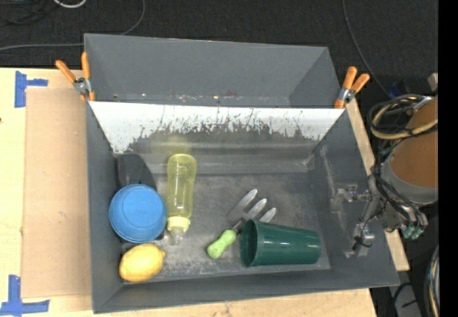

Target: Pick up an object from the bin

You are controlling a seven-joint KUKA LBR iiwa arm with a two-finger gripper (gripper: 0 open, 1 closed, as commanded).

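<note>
Grey metal bin [215, 86], contents six loose items, all lying on the floor.

- Blue bowl [137, 212], left side, mouth downward as far as can be judged.
- Dark block [132, 165], behind the blue bowl and touching it, kind not clear.
- Pale yellow bottle [180, 190], lying flat just beside the bowl, cap toward the front.
- Lemon [142, 262], front left corner, near the bowl's front edge.
- Small fork with a green handle [222, 243], centre, tines pointing to the rear.
- Green cup [280, 244], on its side at front centre-right, mouth against the fork's handle.

Gripper [358, 226]: over the bin's sloped right wall, well apart from the left-hand group; the green cup is the nearest item. Whether it is spread or pressed together cannot be told; nothing is seen in it.

Progress: judged at the start. No item is lifted; approach, grasp and lift all remain.
</note>
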